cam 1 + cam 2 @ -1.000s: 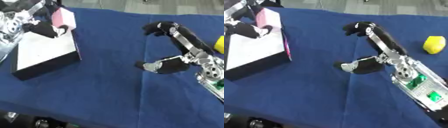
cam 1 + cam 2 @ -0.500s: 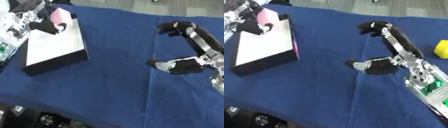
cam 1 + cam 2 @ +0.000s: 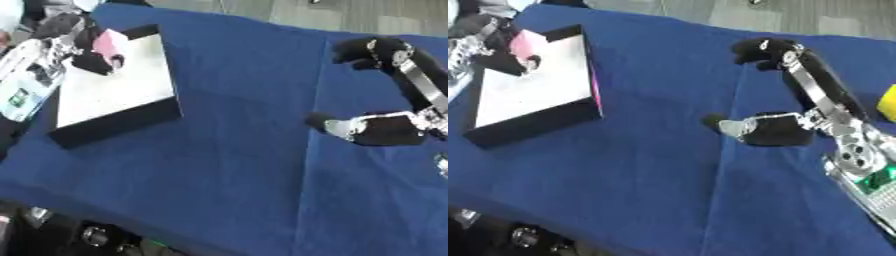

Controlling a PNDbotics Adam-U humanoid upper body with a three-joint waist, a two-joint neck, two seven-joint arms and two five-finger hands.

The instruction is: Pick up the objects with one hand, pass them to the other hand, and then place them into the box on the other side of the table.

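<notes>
Our left robot hand (image 3: 87, 47) pinches the pink object (image 3: 108, 42) over the box (image 3: 114, 90); the right robot hand (image 3: 776, 127) hovers, fingers relaxed, empty. Released near the rim, we reckon it could tip out onto the worktop (image 3: 236, 150).

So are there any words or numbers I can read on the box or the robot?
None can be read.
The box shows a white inside and black sides, with no readable print.
The pink object in the left hand shows no letters.
The right hand carries no legible markings.
</notes>
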